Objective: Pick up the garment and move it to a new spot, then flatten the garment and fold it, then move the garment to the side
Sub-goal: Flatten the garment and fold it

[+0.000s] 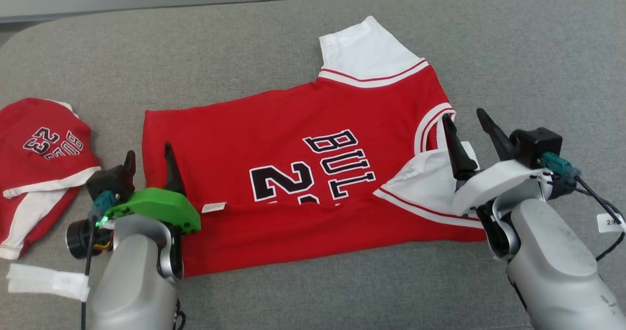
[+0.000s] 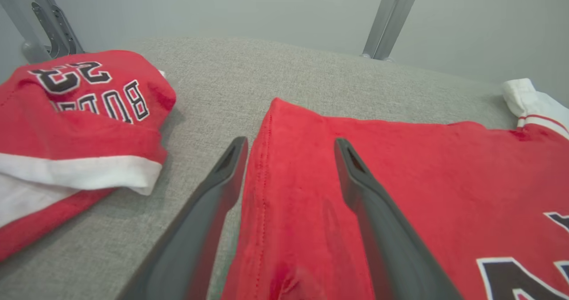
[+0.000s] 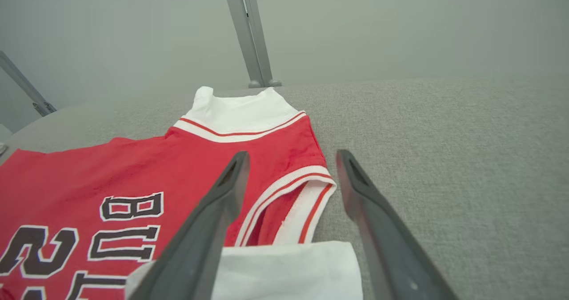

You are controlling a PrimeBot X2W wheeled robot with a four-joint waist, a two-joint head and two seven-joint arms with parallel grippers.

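The red shirt [image 1: 293, 124] lies flat on the grey cushion [image 1: 342, 36], its long axis running left to right: the hem is at the left end and the neck opening at the right end. One white sleeve [image 1: 362, 51] sticks out on the far side. The other sleeve [image 1: 425, 173] is folded in over the near right corner. A crease along the length cuts through the black lettering, and a small label [image 1: 213, 207] sits just beside it.

The left gripper [image 1: 149, 163] is at the shirt's left end with its fingers spread, holding nothing. In the left wrist view the gripper [image 2: 289, 158] straddles the hem, one finger over the bare cushion and the other over the red cloth [image 2: 422, 166].

The right gripper [image 1: 464, 119] is at the right end, also spread and holding nothing. In the right wrist view the gripper [image 3: 291, 158] brackets the striped neck edge of the shirt [image 3: 133, 171], with the folded sleeve just below it.

A second red garment [image 1: 44, 139] lies bunched at the far left, well apart from the shirt, with a white strip [image 1: 44, 278] nearer than it
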